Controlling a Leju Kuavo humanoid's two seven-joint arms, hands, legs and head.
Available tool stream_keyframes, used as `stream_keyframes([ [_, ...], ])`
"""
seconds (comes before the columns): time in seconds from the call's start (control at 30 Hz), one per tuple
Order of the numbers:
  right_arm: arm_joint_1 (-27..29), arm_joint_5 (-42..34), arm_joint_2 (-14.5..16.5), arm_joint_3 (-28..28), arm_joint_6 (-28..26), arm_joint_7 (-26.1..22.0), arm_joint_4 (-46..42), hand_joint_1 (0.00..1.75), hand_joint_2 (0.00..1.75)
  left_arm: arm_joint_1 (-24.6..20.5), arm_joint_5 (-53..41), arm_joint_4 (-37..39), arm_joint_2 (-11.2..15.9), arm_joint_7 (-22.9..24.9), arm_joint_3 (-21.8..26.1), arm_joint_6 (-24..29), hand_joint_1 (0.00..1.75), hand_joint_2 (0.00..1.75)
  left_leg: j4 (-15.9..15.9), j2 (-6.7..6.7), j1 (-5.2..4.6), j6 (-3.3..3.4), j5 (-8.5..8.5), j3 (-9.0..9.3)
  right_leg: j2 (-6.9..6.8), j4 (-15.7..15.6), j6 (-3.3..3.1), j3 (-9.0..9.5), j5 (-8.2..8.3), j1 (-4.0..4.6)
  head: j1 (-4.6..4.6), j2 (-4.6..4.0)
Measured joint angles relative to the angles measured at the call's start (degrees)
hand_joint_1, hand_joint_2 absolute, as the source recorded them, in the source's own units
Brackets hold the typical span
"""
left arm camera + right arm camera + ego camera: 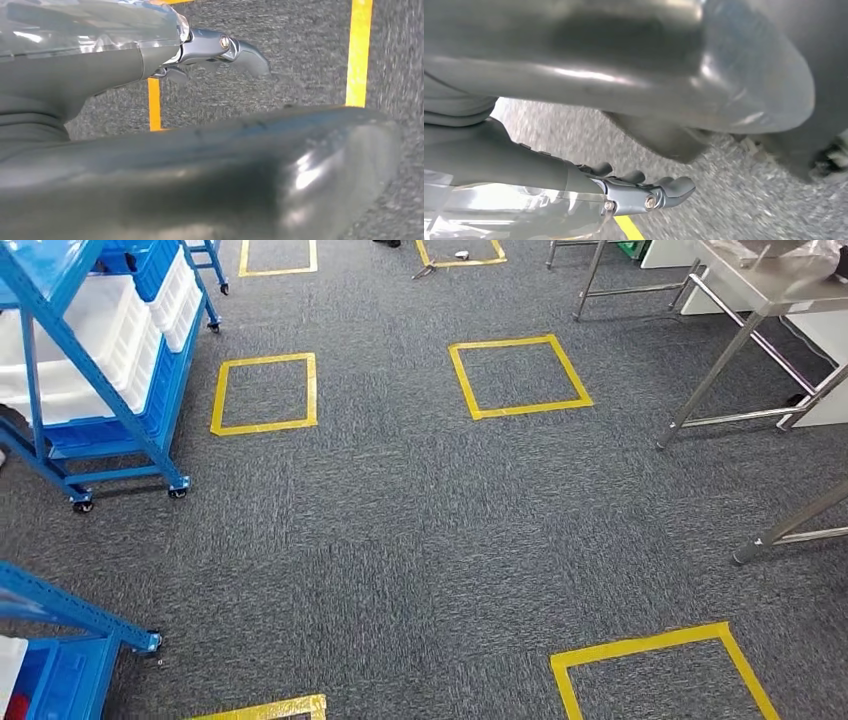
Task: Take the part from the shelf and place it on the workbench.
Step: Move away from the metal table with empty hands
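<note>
Yellow floor squares (519,377): six.

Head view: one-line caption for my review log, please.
Grey carpet with yellow tape squares, blue shelf carts at left, steel workbench at upper right.

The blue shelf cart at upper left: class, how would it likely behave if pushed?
The blue shelf cart would probably roll easily, since castors show under its legs. Stacked white bins likely make it heavyish, and the carpet may drag.
</note>
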Motion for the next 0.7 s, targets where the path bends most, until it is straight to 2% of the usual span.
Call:
stream_keyframes([
  [0.03,0.1,0.0,0.0,0.0,0.0,0.0,0.0,0.00,0.00,-0.1,0.0,0.0,0.0,0.0,0.0,0.0,0.00,0.00,0.0,-0.64,-0.04,0.18,0.11,-0.14,1.27,4.1,0.11,-1.98,-2.01,-0.05,0.00,0.00],
  [0.07,0.1,0.0,0.0,0.1,0.0,0.0,0.0,0.00,0.00,-0.1,0.0,0.0,0.0,0.0,0.0,0.0,0.00,0.00,0.1,-1.35,-0.10,0.24,0.15,-0.26,1.82,7.8,0.17,-3.84,-3.34,-0.07,-0.01,0.00],
  [0.1,0.2,0.0,0.0,0.2,0.1,0.0,0.0,0.00,0.00,-0.1,0.0,0.0,0.0,0.0,0.0,-0.1,0.00,0.00,0.2,-2.12,-0.15,0.26,0.17,-0.32,2.04,10.0,0.19,-5.04,-3.62,-0.09,0.00,0.00],
  [0.13,0.2,0.0,0.0,0.2,0.1,0.0,0.0,0.00,0.00,-0.1,-0.1,0.0,0.0,0.0,0.0,-0.1,0.00,0.00,0.3,-2.93,-0.17,0.24,0.16,-0.36,2.15,10.1,0.16,-5.29,-2.76,-0.14,0.00,0.00],
  [0.17,0.3,0.0,0.0,0.3,0.2,0.1,0.0,0.00,0.00,-0.1,-0.1,0.0,0.0,0.0,0.1,-0.1,0.00,0.00,0.4,-3.76,-0.18,0.18,0.12,-0.35,2.39,7.8,0.09,-4.42,-0.81,-0.20,0.00,0.00],
  [0.2,0.3,0.0,0.0,0.3,0.4,0.3,0.0,0.00,0.00,-0.1,-0.1,0.0,0.0,0.1,0.1,-0.2,0.00,0.00,0.6,-4.56,-0.17,0.07,0.05,-0.36,3.10,3.9,-0.03,-2.76,1.66,-0.29,0.01,0.00],
  [0.23,0.4,0.0,0.0,0.3,0.6,0.7,0.0,0.00,0.00,-0.1,-0.2,0.0,0.0,0.1,0.1,-0.4,0.00,0.00,0.7,-5.28,-0.19,-0.13,-0.02,-0.44,4.65,-0.1,-0.20,-1.09,3.48,-0.40,0.01,0.00],
  [0.27,0.5,0.0,0.0,0.3,0.7,1.1,0.0,0.00,0.00,-0.1,-0.3,0.0,0.0,0.1,0.1,-0.5,0.00,0.00,0.9,-5.97,-0.20,-0.43,-0.06,-0.61,5.97,-3.3,-0.35,0.18,4.73,-0.46,0.01,0.00],
  [0.3,0.5,0.0,-0.1,0.3,0.9,1.6,0.0,0.00,0.00,-0.2,-0.5,0.0,0.0,0.2,0.1,-0.6,0.00,0.00,1.0,-6.57,-0.13,-0.80,-0.05,-0.86,6.96,-5.1,-0.52,0.85,5.19,-0.43,0.00,0.00],
  [0.33,0.5,-0.1,-0.1,0.3,1.1,2.2,0.0,0.00,0.00,-0.2,-0.6,0.0,0.0,0.2,0.1,-0.7,0.00,0.00,1.0,-7.17,-0.06,-1.22,0.03,-1.10,7.32,-5.6,-0.72,0.99,5.05,-0.31,0.00,0.00],
  [0.4,0.6,-0.2,-0.1,0.3,1.6,3.5,0.0,0.00,0.00,-0.1,-0.7,0.0,0.0,0.2,0.1,-0.8,0.00,0.00,1.0,-7.93,0.15,-1.97,0.15,-1.47,5.88,-6.0,-1.32,1.14,5.32,-0.26,-0.01,0.00],
  [0.43,0.7,-0.3,-0.2,0.3,1.9,4.2,0.0,0.00,0.00,0.0,-0.8,0.0,0.0,0.2,0.1,-0.9,0.00,0.00,1.6,-7.15,0.08,-2.23,-0.34,-1.82,5.14,-6.3,-1.72,1.27,5.49,-0.36,-0.01,0.00],
  [0.47,0.8,-0.4,-0.2,0.3,2.1,4.8,0.0,0.00,0.00,0.0,-0.9,0.0,0.0,0.2,0.1,-1.0,0.00,0.00,3.1,-5.71,0.03,-2.42,-1.45,-2.59,4.34,-6.7,-2.07,1.37,5.65,-0.48,-0.02,0.00],
  [0.53,1.1,-0.9,-0.3,0.2,2.5,6.0,0.0,0.00,0.00,-0.2,-1.4,0.0,0.0,0.0,0.0,-1.3,0.00,0.00,9.9,-2.26,-0.07,-2.75,-5.37,-5.73,2.58,-7.0,-2.52,1.42,5.70,-0.36,-0.02,0.00],
  [0.57,1.2,-1.2,-0.4,0.1,2.6,6.6,0.0,0.00,0.00,-0.4,-1.8,0.0,0.0,-0.2,0.0,-1.5,0.00,0.00,13.9,-1.43,-0.02,-2.93,-7.14,-7.53,1.63,-6.9,-2.61,1.40,5.63,-0.24,-0.02,0.00],
  [0.6,1.3,-1.6,-0.5,-0.1,2.7,7.0,0.0,0.00,0.00,-0.5,-2.2,0.0,0.0,-0.4,-0.1,-1.8,0.00,0.00,16.7,-1.06,0.02,-3.07,-8.07,-8.75,0.68,-6.9,-2.66,1.41,5.55,-0.14,-0.02,0.00],
  [0.63,1.3,-2.0,-0.5,-0.3,2.7,7.1,0.0,0.00,0.00,-0.5,-2.7,0.0,0.0,-0.8,-0.2,-2.1,0.00,0.00,17.3,-0.89,0.06,-3.16,-7.82,-8.88,-0.18,-6.8,-2.65,1.42,5.46,-0.10,-0.02,0.00],
  [0.67,1.3,-2.5,-0.6,-0.7,2.7,7.1,0.0,0.00,0.00,-0.4,-3.2,0.0,0.0,-1.2,-0.4,-2.4,0.00,0.00,15.5,-0.68,0.10,-3.19,-6.50,-7.78,-0.92,-6.8,-2.58,1.47,5.36,-0.08,-0.02,0.00],
  [0.7,1.3,-2.9,-0.6,-0.9,2.6,6.9,0.0,0.00,0.00,-0.5,-3.7,0.0,0.0,-1.7,-0.6,-2.6,0.00,0.00,11.7,-0.11,0.13,-3.16,-4.51,-5.62,-1.61,-6.7,-2.45,1.59,5.23,-0.08,-0.02,0.00],
])
